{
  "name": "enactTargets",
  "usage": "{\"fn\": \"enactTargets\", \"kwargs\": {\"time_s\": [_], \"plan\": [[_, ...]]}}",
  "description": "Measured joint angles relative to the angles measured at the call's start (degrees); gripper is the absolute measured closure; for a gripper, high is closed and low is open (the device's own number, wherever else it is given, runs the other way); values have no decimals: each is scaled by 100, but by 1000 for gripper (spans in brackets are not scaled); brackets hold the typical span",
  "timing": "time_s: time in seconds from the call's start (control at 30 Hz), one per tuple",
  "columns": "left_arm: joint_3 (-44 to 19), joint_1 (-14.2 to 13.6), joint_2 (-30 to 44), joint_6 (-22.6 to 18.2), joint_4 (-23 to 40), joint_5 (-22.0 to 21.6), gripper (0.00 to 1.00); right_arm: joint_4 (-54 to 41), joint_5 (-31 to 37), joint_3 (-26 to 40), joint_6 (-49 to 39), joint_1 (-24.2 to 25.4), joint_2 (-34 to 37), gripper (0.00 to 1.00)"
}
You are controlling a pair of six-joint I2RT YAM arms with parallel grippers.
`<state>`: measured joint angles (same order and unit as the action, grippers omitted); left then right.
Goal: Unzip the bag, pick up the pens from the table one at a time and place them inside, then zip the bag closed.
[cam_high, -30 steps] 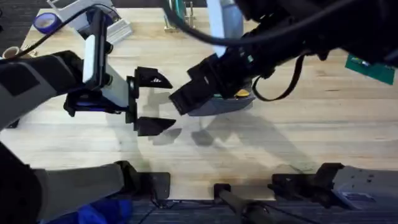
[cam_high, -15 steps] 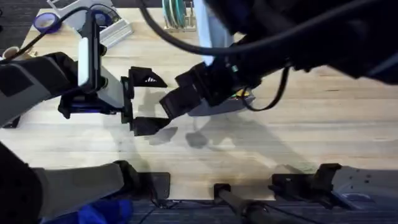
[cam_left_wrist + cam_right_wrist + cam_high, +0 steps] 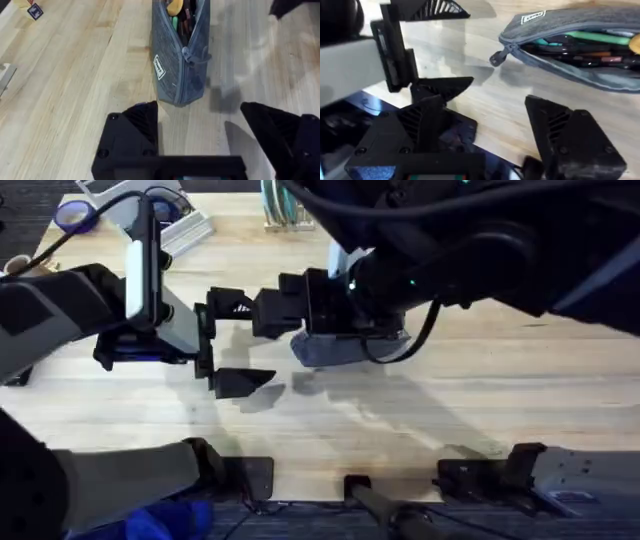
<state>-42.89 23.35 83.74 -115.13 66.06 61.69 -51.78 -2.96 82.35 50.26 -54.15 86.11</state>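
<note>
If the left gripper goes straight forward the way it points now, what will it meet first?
Most likely the closed end of the bag, which lies straight ahead of the open left gripper, in line with the gap between its jaws. The bare table lies between them. Whether the jaws are low enough to touch it is unclear.

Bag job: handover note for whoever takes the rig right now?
Left tool: open, empty, facing the closed end of the bag.
Right tool: open, empty, just short of the zipper pull at the bag's end.
The bag lies mid-table, zipper mostly open, with pens and other items inside.
Done: bag unzipped, pens loaded; I see no loose pen on the wood, though the arms hide part of it.
Left: check for stray pens, hold the bag, then run the zipper pull along to close it.
</note>
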Motion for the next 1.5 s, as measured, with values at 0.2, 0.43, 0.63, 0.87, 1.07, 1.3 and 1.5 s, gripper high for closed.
{"fn": "enactTargets", "kwargs": {"time_s": [0.2,0.43,0.63,0.87,1.07,1.3,1.5], "plan": [[0,0,-2,0,0,0,6,56,-2,0,1013,7,0,6],[0,0,0,0,-4,0,6,56,-15,0,2465,33,0,5],[0,0,-2,0,-4,0,6,52,-348,0,2949,58,135,5],[0,0,0,0,-4,0,6,48,-1113,0,3077,360,729,5],[0,0,0,-2,-4,0,6,54,-1309,2,3181,548,813,4],[0,0,0,-2,-4,0,6,122,-1370,0,3282,675,848,5],[0,0,0,-1,-4,0,6,352,-1386,0,3380,708,1085,4]]}}
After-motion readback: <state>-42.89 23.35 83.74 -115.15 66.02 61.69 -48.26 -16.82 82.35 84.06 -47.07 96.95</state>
